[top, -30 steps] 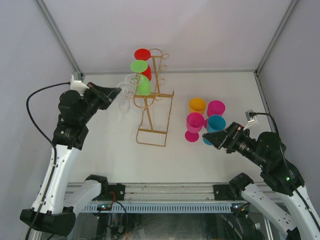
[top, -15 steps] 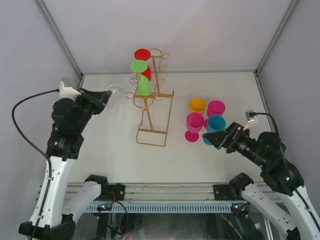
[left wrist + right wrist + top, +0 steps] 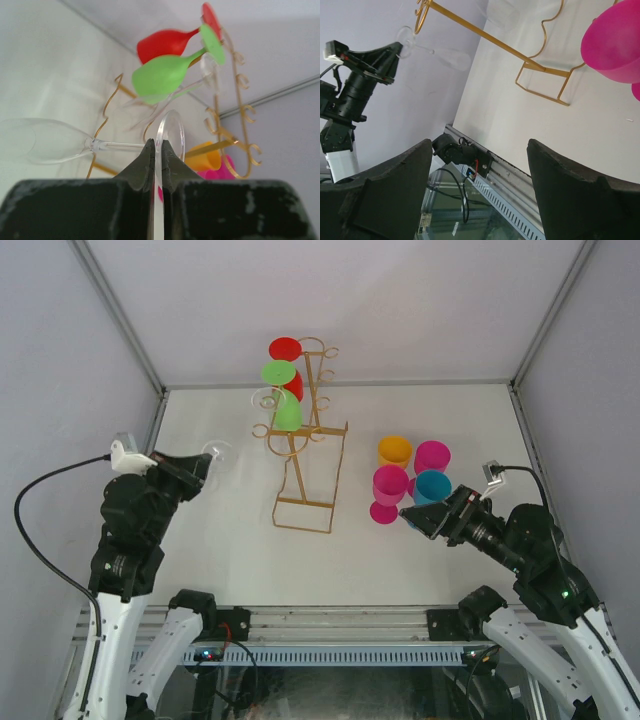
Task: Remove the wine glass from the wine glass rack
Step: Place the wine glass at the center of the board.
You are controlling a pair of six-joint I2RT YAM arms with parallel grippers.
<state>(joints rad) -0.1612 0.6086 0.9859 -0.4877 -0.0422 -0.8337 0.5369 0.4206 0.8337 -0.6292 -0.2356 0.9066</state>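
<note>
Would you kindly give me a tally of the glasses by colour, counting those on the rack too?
Red glass: 1
Green glass: 1
Clear glass: 2, one in the left pincer, the other on the rack
Orange glass: 1
Pink glass: 2, the second one behind it
Blue glass: 1
Total: 8

Clear wine glass (image 3: 50, 142): hanging upside down, off the rack and to its left, foot clamped in left tool (image 3: 157, 146). Gold wire wine glass rack (image 3: 320, 427): upright on tabletop (image 3: 220, 540).
</note>
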